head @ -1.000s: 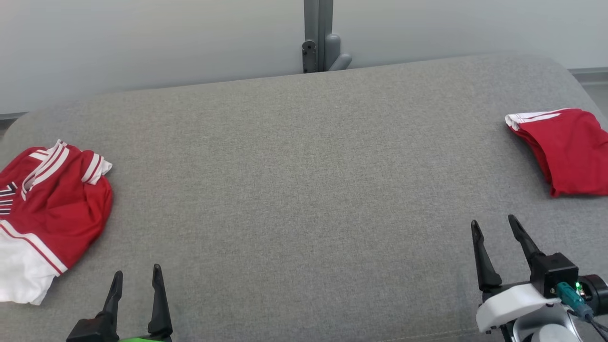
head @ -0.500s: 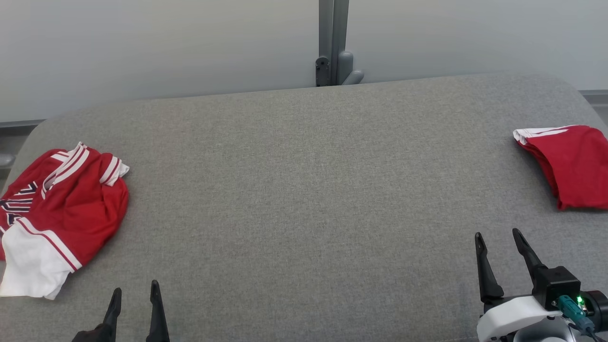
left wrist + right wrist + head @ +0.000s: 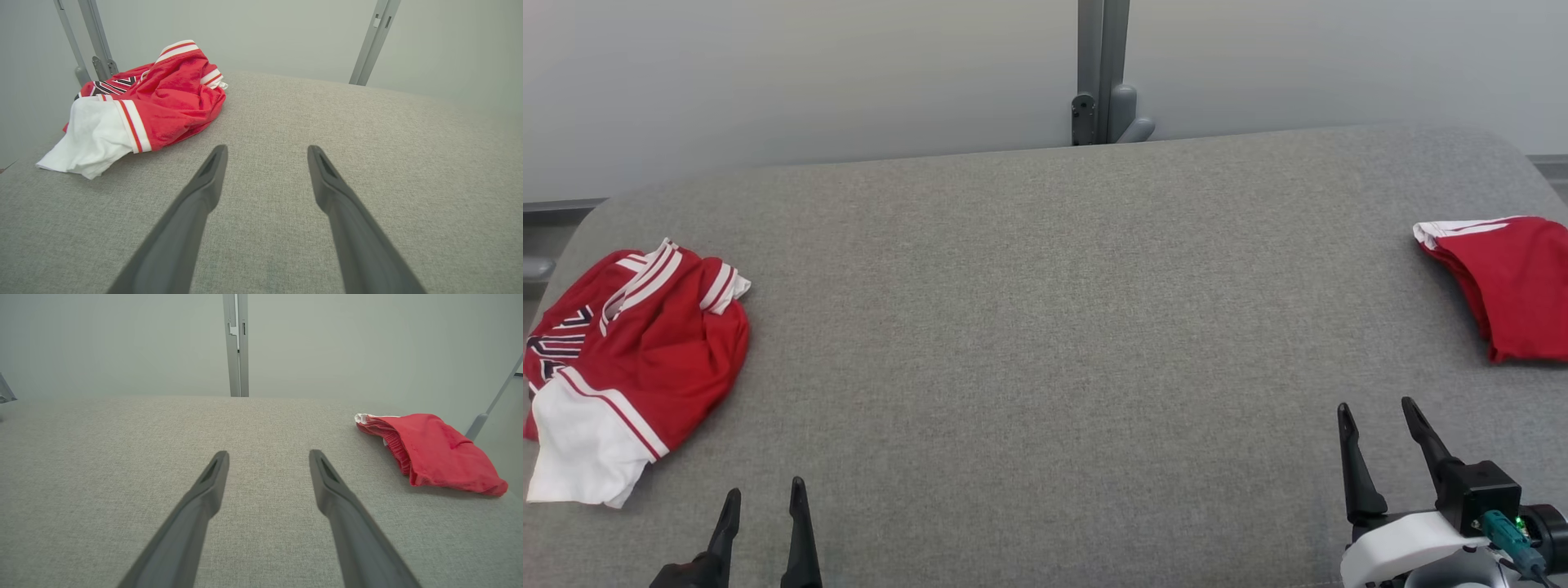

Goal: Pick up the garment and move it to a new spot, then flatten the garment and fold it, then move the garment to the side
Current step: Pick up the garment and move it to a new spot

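Observation:
A crumpled red garment (image 3: 645,351) with white stripes and a white panel lies in a heap at the left end of the grey padded table (image 3: 1045,327). My left gripper (image 3: 765,488) hovers open near the front edge, to the right of and nearer than the heap, holding nothing. The left wrist view has the garment (image 3: 163,102) up and to the left of the open left gripper (image 3: 267,150). My right gripper (image 3: 1374,407) stands open and empty at the front right; the right wrist view looks along its spread fingers (image 3: 212,477) over bare fabric.
A folded red piece of clothing (image 3: 1507,282) with a white trim lies at the table's right end, also in the right wrist view as the folded red piece (image 3: 437,455). A grey metal post (image 3: 1101,73) stands behind the far edge against a pale wall.
The head camera has shifted, so the whole picture sits lower and further right. Both garments lie as before, and both grippers stay open.

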